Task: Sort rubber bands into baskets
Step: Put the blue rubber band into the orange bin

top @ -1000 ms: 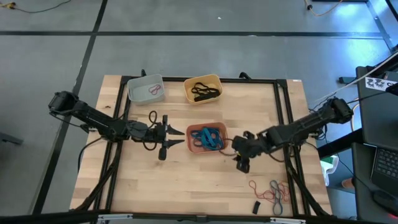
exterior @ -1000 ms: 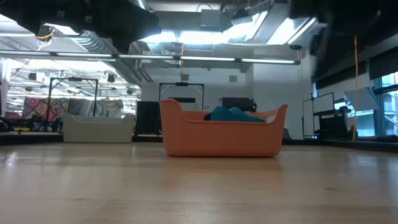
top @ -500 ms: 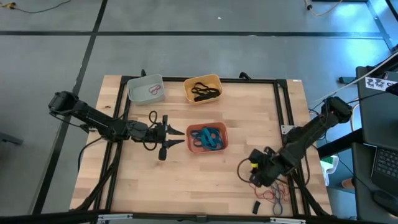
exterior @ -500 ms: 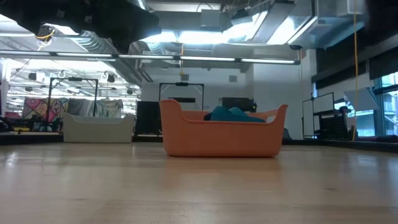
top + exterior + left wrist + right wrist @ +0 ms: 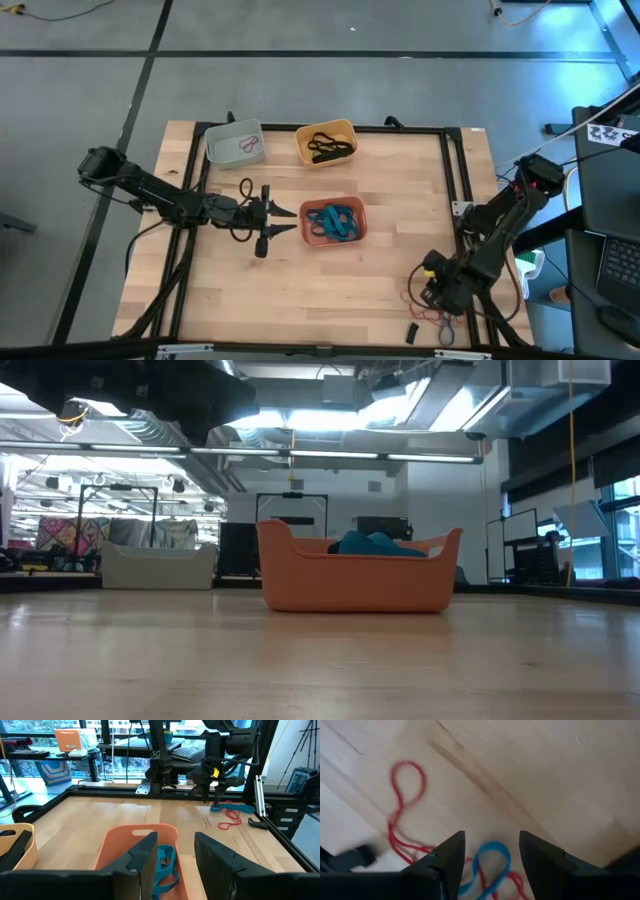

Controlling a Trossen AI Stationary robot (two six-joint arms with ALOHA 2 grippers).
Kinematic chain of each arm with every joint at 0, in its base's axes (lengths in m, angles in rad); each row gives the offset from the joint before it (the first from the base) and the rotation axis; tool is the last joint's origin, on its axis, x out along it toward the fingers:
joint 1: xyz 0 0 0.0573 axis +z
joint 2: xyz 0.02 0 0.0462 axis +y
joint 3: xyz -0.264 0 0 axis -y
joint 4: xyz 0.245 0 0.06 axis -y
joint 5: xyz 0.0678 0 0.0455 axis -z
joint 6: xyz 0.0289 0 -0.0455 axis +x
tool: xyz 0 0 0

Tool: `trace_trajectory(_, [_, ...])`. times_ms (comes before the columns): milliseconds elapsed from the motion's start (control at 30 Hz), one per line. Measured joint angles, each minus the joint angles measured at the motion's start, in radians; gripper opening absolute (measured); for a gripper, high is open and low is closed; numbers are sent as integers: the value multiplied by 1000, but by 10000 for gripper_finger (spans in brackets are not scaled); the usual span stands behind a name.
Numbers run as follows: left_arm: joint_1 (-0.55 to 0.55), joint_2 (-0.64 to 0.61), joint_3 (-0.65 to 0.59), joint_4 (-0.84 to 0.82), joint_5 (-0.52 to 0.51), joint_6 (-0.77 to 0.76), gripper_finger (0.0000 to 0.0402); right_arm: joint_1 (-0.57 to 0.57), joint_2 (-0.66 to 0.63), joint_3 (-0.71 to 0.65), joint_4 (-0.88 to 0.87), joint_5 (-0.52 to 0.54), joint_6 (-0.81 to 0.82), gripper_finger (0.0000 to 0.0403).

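The right pincer (image 5: 437, 298) hangs over the loose pile of rubber bands (image 5: 440, 312) at the near right corner of the bench (image 5: 400, 200), fingers spread with a blue band (image 5: 492, 862) and red ones (image 5: 402, 815) showing between them, gripping nothing. The left pincer (image 5: 272, 222) waits just beside the salmon basket (image 5: 333, 222) of blue bands, parted and empty. The grey-white basket (image 5: 235, 142) and yellow basket (image 5: 326, 142) sit along the far edge.

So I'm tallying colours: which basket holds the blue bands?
The salmon-red basket, alone mid-table by the left gripper; the grey-white basket and yellow basket sit along the far edge.
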Motion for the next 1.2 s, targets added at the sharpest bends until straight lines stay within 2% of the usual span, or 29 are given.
trace_trajectory(367, [0, 0, 0, 0, 0, 0, 127, 115, 15, -28, 40, -13, 113, 186])
trace_trajectory(833, [0, 0, 0, 0, 0, 1, 127, 125, 115, -28, 25, -58, 101, 183])
trace_trajectory(967, [0, 0, 0, 0, 0, 1, 127, 125, 130, -28, 38, -57, 64, 149])
trace_trajectory(1200, [0, 0, 0, 0, 0, 1, 127, 125, 148, -25, 64, -38, 46, 36])
